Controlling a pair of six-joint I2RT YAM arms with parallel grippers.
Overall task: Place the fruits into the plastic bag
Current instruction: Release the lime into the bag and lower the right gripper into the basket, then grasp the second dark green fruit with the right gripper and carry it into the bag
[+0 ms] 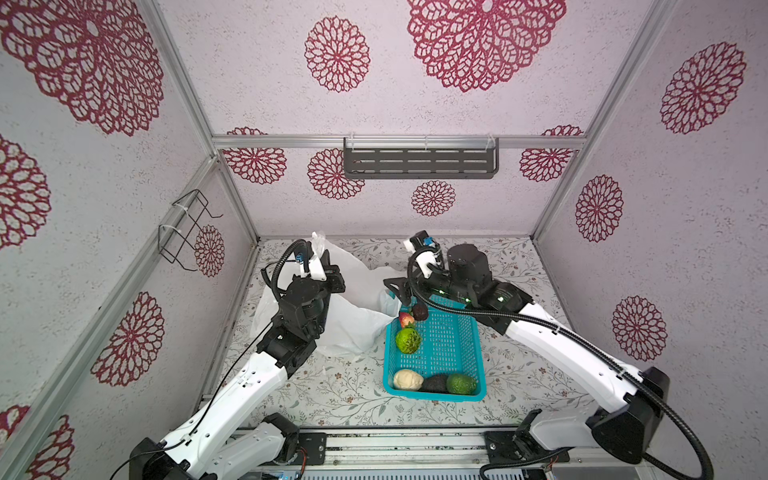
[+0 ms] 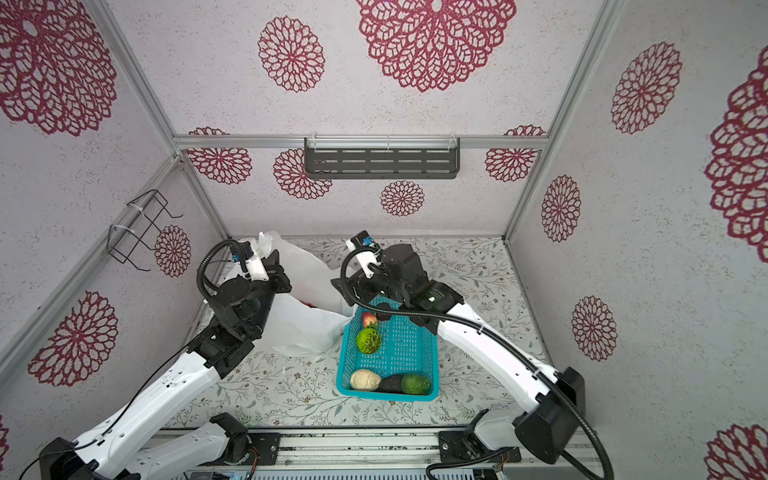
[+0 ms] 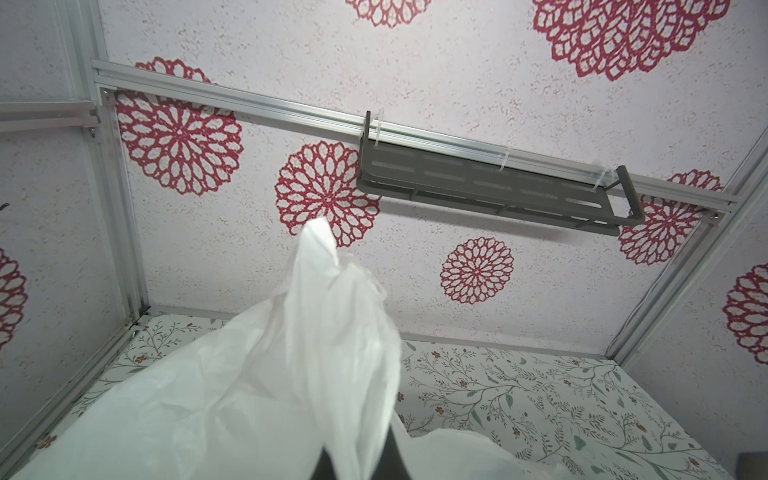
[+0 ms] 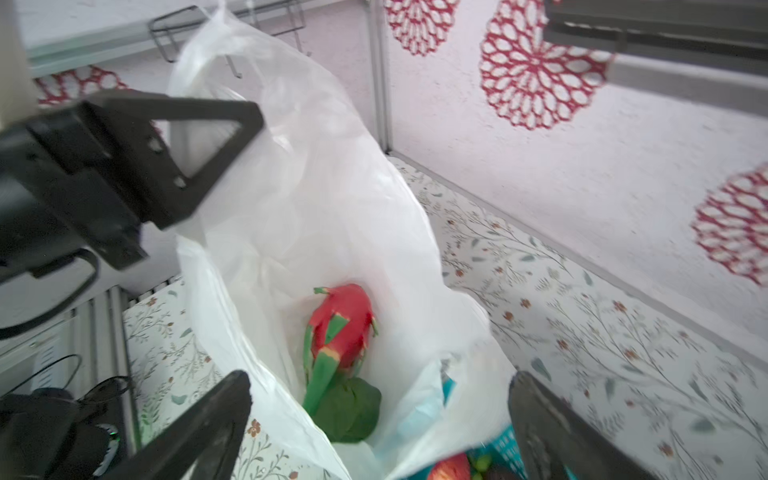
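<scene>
Floral-printed table (image 1: 332, 399) inside a booth of pale walls (image 1: 270, 83) with red rosettes. At about 10 o'clock on it, the plastic bag (image 1: 357, 332), lifted by one handle in the left gripper (image 3: 357, 455), clamped tight on the thin film. At 4 o'clock of the bag and touching it, a turquoise basket (image 1: 453, 345).

At the bottom of the bag, the dragon fruit (image 4: 343, 324), with a green fruit (image 4: 353, 411) beside. Above the bag mouth, the right gripper (image 4: 380, 386), spread wide and empty.

Left in the basket: small red fruit (image 1: 406, 320) and dark fruit (image 1: 420, 312) at 11 o'clock, green bumpy fruit (image 1: 407, 340) at 9, then cream lump (image 1: 407, 380), avocado (image 1: 435, 383) and smooth green fruit (image 1: 461, 384) along 6.

Probably the step between one drop and the following pick. Next, likely: swing toward 4 o'clock, descend over a near fruit, close gently on the round shape, keeping the bag mouth lifted.
</scene>
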